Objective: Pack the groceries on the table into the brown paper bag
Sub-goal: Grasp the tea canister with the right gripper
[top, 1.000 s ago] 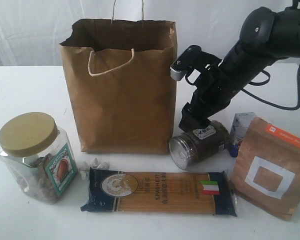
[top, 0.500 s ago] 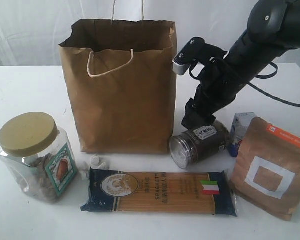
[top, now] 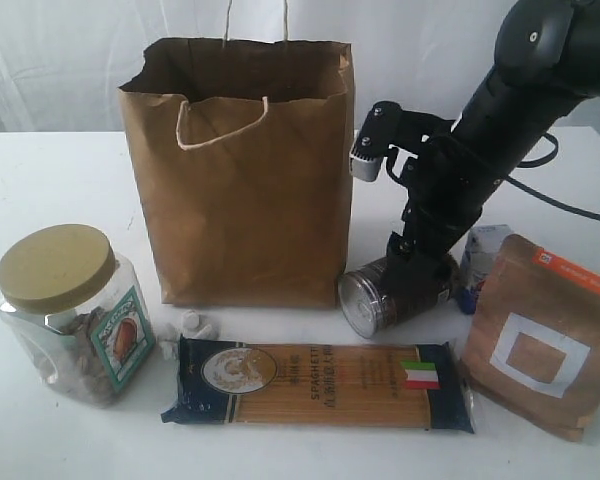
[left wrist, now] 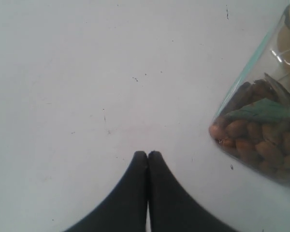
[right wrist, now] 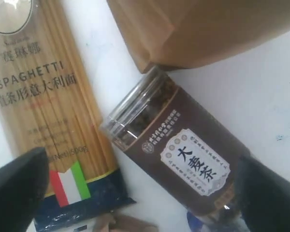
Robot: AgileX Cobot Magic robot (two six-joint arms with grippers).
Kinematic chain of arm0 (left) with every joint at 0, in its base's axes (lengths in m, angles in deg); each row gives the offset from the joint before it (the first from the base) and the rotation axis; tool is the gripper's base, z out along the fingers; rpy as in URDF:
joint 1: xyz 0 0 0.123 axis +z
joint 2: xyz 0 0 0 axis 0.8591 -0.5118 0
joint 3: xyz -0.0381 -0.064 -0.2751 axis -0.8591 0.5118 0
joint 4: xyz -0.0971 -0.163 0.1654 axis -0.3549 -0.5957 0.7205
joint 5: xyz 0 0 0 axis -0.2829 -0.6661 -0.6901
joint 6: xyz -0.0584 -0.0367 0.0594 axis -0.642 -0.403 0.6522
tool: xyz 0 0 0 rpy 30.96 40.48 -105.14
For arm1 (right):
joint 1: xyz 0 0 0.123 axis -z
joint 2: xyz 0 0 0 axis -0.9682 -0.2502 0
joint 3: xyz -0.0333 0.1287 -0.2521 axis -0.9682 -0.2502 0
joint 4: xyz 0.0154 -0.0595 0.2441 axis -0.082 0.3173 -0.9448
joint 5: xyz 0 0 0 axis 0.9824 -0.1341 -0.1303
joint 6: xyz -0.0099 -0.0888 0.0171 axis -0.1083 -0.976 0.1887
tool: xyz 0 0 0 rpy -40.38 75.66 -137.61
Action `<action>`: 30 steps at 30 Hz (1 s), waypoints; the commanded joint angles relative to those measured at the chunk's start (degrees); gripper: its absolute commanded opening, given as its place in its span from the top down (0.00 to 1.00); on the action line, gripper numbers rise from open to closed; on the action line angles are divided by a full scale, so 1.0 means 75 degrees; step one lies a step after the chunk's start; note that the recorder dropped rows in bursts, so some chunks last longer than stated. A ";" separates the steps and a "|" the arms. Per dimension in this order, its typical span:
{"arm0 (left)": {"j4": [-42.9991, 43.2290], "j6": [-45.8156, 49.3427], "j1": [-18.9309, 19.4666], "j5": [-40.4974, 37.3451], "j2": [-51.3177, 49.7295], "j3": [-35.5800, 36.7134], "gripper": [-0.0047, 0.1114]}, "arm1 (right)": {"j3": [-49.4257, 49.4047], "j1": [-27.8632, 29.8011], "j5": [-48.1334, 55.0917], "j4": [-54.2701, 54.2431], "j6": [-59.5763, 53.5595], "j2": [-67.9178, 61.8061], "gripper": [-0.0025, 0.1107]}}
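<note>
The pull-tab can of brown granules lies on its side on the table, its end at the right foot of the brown paper bag. My right gripper hangs just above it, open. In the right wrist view its fingers stand wide on either side of the can, which they do not touch. My left gripper is shut and empty over bare table beside the gold-lidded jar. The spaghetti packet lies in front. No white-capped jar is in view.
The gold-lidded jar stands at the front left. The orange-labelled pouch and the small blue-white carton crowd the can's right side. Small white bits lie by the bag's foot. The left arm is outside the exterior view.
My right arm has turned its wrist and shifted right, and the gripper now points down over the can's rear part. The can and the other groceries have stayed put.
</note>
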 commanded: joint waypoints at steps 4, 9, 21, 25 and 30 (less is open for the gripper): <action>0.0243 0.0555 0.0012 0.1242 0.0005 0.0053 0.96 | -0.0022 0.0023 0.0174 0.0094 -0.0621 0.0007 0.13; 0.0332 0.1015 0.0012 0.4531 0.0022 0.0368 0.96 | -0.0022 -0.0116 0.0048 0.1371 -0.1442 -0.0115 0.13; 0.0288 0.0727 -0.0001 0.3211 0.0023 0.0368 0.96 | -0.0022 -0.0399 -0.1091 0.2193 -0.1969 -0.0773 0.13; 0.0288 0.0727 -0.0001 0.2651 0.0023 0.0368 0.96 | -0.0022 -0.0476 -0.1262 0.2004 -0.2134 -0.1053 0.13; 0.0348 0.0727 -0.0001 0.2251 0.0023 0.0368 0.96 | -0.0022 -0.0476 -0.0954 0.1860 -0.2134 -0.1428 0.13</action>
